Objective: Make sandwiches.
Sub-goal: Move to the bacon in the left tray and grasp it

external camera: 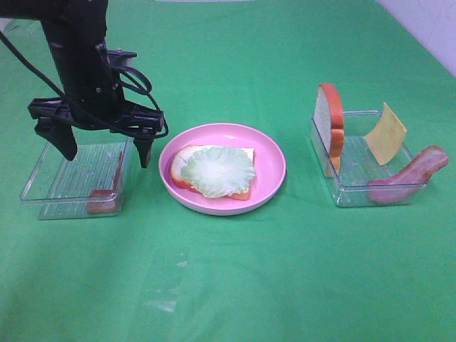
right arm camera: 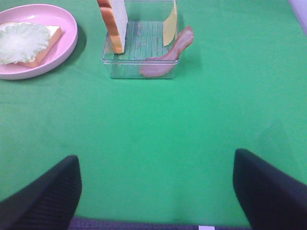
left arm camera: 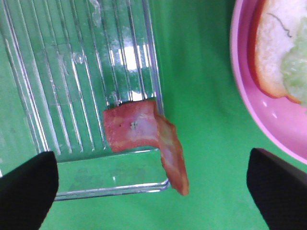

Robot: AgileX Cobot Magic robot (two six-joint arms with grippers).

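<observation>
Left gripper (external camera: 107, 153) (left arm camera: 151, 160): the jaws stand fully spread and grasp nothing. You see it hanging over the left clear ribbed plastic tray (external camera: 43, 192) (left arm camera: 72, 72), one finger above the tray and the other just outside its wall on the plate side. Between the fingers lies a pink-red bacon strip (external camera: 103, 201) (left arm camera: 144, 129), resting in a corner of that tray with one end bent over the wall.

Right gripper (right arm camera: 156, 158): the jaws are spread and empty, above bare green cloth (right arm camera: 153, 110), well apart from the food.

Beside the left tray sits the round pink plate (external camera: 271, 160) (right arm camera: 67, 38). On it lies a white bread slice with orange-brown crust (external camera: 182, 167) (right arm camera: 48, 40), with a pale green lettuce leaf (external camera: 217, 171) (right arm camera: 21, 40) flat on top.

The right clear tray (external camera: 342, 192) (right arm camera: 115, 67) holds a second bread slice (external camera: 330, 121) (right arm camera: 115, 24) standing on edge, a yellow cheese square (external camera: 386, 133) (right arm camera: 170, 24) leaning on the right wall, and a second bacon strip (external camera: 410, 174) (right arm camera: 168, 52) draped over the rim.
</observation>
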